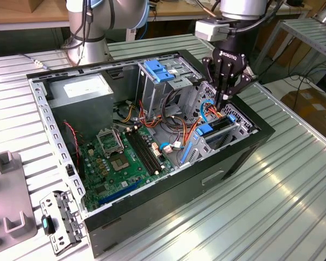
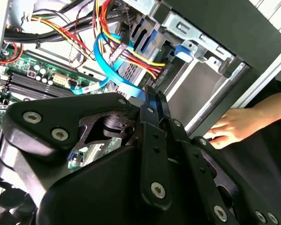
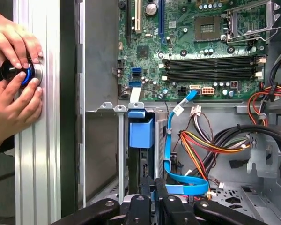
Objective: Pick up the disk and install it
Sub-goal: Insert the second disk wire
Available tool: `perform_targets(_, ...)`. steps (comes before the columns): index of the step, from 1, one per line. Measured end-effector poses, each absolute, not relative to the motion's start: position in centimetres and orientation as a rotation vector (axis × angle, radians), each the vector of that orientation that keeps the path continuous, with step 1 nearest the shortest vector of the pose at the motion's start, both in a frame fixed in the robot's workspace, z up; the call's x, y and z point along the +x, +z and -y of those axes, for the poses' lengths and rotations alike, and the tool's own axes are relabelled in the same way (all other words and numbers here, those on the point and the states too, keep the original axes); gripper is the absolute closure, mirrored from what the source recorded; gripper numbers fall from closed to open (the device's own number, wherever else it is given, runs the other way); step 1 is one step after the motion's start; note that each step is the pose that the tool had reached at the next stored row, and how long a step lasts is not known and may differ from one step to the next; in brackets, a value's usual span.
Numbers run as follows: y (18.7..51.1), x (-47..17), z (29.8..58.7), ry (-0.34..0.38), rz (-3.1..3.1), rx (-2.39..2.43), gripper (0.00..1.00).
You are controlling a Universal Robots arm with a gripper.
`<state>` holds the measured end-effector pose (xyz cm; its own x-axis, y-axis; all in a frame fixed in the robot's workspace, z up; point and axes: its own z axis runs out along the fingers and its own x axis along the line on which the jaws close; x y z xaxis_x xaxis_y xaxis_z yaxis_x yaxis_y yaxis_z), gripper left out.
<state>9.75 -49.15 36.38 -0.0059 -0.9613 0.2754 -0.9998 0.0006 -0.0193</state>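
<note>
The disk stands on edge in the lower drive cage at the front of the open computer case, its blue frame tab towards the motherboard. In the first wrist view the blue tab caps the disk's black edge. My gripper hangs just above the cage, over the disk's far end, fingers closed, most likely on something thin. Both wrist views show the closed fingertips next to a blue data cable.
The motherboard lies in the case, with an upper cage carrying a blue bracket. Loose orange, yellow and red wires cross beside the cage. A person's hands hold a black and blue knob on the table rail beside the case.
</note>
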Motion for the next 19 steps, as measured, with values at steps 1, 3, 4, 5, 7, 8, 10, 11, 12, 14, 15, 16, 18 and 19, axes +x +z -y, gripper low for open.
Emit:
perform_targets(1, 36.3, 9.3, 49.2, 0.315, 2.088, 2.079, 0.84)
perform_targets(3, 36.3, 9.0, 49.4, 0.319, 2.098, 2.087, 0.84)
perform_targets(4, 36.2, 8.9, 49.5, 0.317, 2.103, 2.091, 0.84)
perform_targets(5, 36.2, 8.9, 49.6, 0.313, 2.110, 2.096, 0.84)
perform_targets(7, 36.2, 8.8, 49.8, 0.303, 2.125, 2.109, 0.84)
perform_targets(8, 36.2, 8.7, 49.9, 0.298, 2.132, 2.114, 0.84)
perform_targets(10, 36.2, 8.7, 50.2, 0.288, 2.146, 2.127, 0.84)
perform_targets(11, 36.2, 8.6, 50.4, 0.280, 2.156, 2.135, 0.84)
perform_targets(12, 36.1, 8.6, 50.5, 0.275, 2.161, 2.140, 0.84)
perform_targets(14, 36.1, 8.5, 50.9, 0.261, 2.176, 2.152, 0.84)
perform_targets(15, 36.1, 8.5, 51.2, 0.255, 2.183, 2.158, 0.84)
perform_targets(16, 36.1, 8.5, 51.3, 0.249, 2.189, 2.163, 0.84)
perform_targets(18, 36.0, 8.4, 51.7, 0.239, 2.200, 2.173, 0.84)
perform_targets(19, 36.0, 8.3, 51.8, 0.236, 2.205, 2.177, 0.84)
